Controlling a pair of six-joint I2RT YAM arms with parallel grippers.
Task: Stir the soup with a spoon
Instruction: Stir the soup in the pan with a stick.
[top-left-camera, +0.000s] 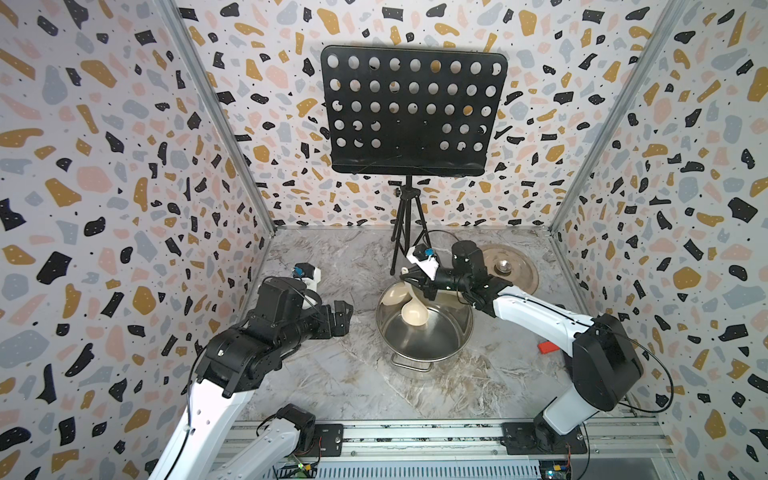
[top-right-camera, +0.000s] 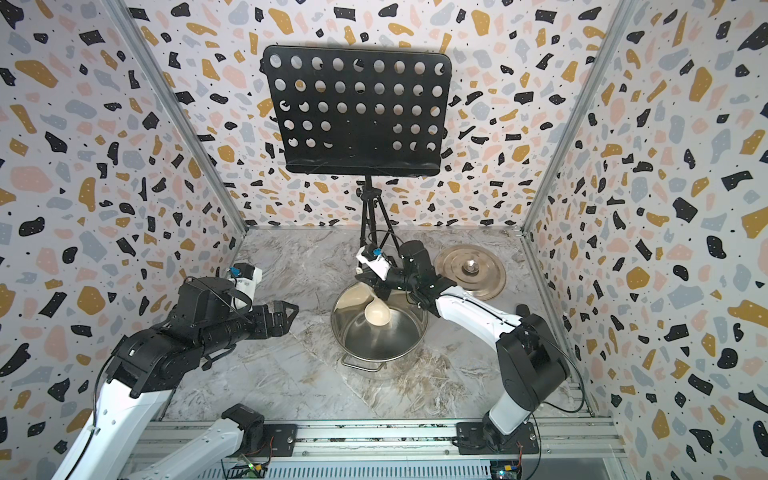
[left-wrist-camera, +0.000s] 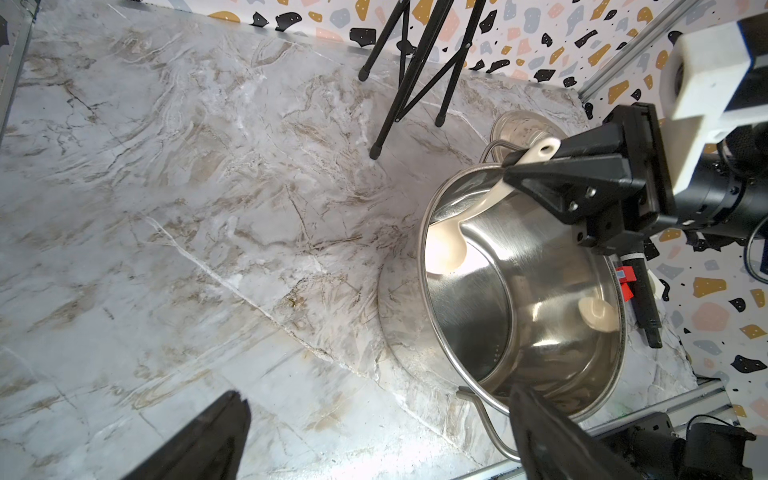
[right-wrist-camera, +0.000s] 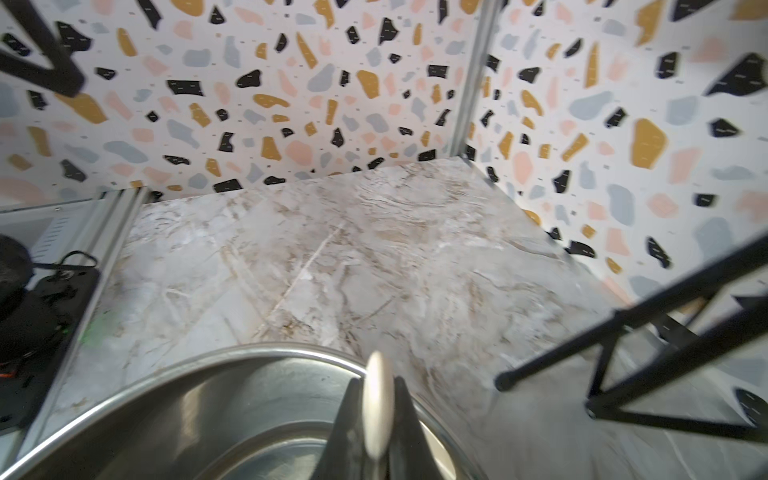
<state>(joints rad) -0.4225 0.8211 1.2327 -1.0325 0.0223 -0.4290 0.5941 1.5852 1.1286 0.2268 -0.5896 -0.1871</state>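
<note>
Two robot arms reach over a marble-patterned table (top-left-camera: 332, 374). The right gripper (right-wrist-camera: 377, 419) is closed on the upper handle of a cream ladle (top-left-camera: 414, 313), its fingers pinching it from both sides just above the far rim of a shiny steel stockpot (top-left-camera: 436, 340). The ladle slants down into the stockpot, and its round bowl sits low inside, near the far wall. Whether it touches the bottom cannot be told. No liquid shows, only bare metal. The left gripper (top-left-camera: 345, 319) hovers to the left of the stockpot, apart from it, with its jaws spread wide and empty. By the look of it, the stirring step itself is in hand, since the ladle is gripped and already inside. The next move likely calls for sweeping the bowl in a circle within the wall, with the wrist held above the rim so the fingers do not strike it. Room is tight at the back, where a foot of the black music-stand tripod (top-left-camera: 409, 232) stands near the far rim and the right gripper. The flat lid (top-right-camera: 461, 278) lies behind the right arm, apart from the stockpot. Toward the front and the left, the table offers open room.
</note>
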